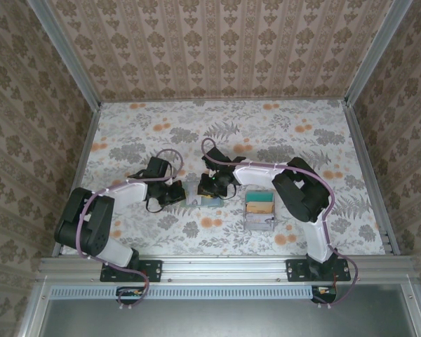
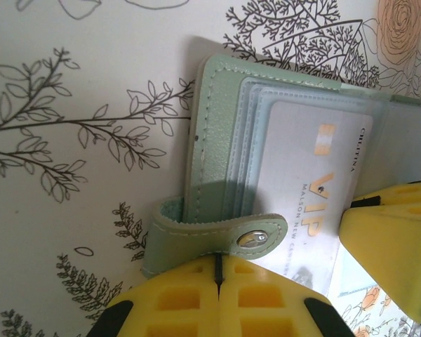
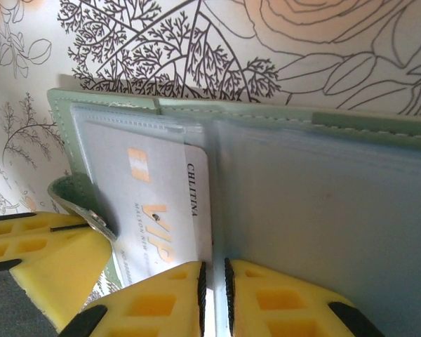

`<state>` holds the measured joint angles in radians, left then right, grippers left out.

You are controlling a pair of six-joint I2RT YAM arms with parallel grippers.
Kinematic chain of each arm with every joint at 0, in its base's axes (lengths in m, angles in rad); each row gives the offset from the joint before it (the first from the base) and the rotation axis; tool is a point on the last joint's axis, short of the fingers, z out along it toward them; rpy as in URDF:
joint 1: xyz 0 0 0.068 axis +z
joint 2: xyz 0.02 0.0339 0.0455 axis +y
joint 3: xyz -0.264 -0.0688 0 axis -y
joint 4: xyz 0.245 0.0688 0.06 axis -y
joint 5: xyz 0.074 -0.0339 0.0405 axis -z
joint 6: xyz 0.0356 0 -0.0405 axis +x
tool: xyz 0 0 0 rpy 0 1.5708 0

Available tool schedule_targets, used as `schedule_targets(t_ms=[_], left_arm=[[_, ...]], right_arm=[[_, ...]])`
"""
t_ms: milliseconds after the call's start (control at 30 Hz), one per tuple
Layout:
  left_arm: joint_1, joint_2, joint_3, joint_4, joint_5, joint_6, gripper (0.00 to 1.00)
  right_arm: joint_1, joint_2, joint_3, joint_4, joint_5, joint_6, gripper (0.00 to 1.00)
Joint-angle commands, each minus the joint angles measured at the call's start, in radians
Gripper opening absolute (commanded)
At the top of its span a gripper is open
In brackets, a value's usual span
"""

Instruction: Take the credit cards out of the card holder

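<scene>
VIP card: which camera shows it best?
Left wrist, narrowly: the VIP card faces the camera inside the card holder, lettering readable. Right wrist shows it more obliquely. Top external: too small to tell.

Pale-green card holder, floral tabletop

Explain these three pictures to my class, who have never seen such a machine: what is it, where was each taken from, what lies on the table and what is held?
Two robot arms stand at a floral table. One picture looks down from above; the other two come from cameras on the wrists, with yellow fingers at the bottom. An open green card holder lies between the arms, a VIP card showing inside its clear sleeves; a grey tray sits to its right. The left gripper pinches the holder's snap strap, the right gripper is still partly open at one sleeve.
</scene>
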<state>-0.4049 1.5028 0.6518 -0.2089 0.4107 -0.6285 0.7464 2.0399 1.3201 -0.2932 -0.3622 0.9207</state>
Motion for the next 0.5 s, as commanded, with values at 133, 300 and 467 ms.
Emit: schedule_targets(t_ms=[133,300,467], left_arm=[[-0.014,0.033,0.012,-0.023,0.002,0.007,0.00],[-0.021,0.032,0.012,-0.019,0.003,0.006,0.00],[-0.024,0.028,0.011,-0.030,-0.007,0.004,0.00]], right_arm=[[-0.002,0.041,0.020,0.010,-0.064,0.015,0.18],[0.002,0.042,0.017,0.011,-0.065,0.012,0.13],[0.001,0.015,0.007,-0.002,-0.042,0.006,0.00]])
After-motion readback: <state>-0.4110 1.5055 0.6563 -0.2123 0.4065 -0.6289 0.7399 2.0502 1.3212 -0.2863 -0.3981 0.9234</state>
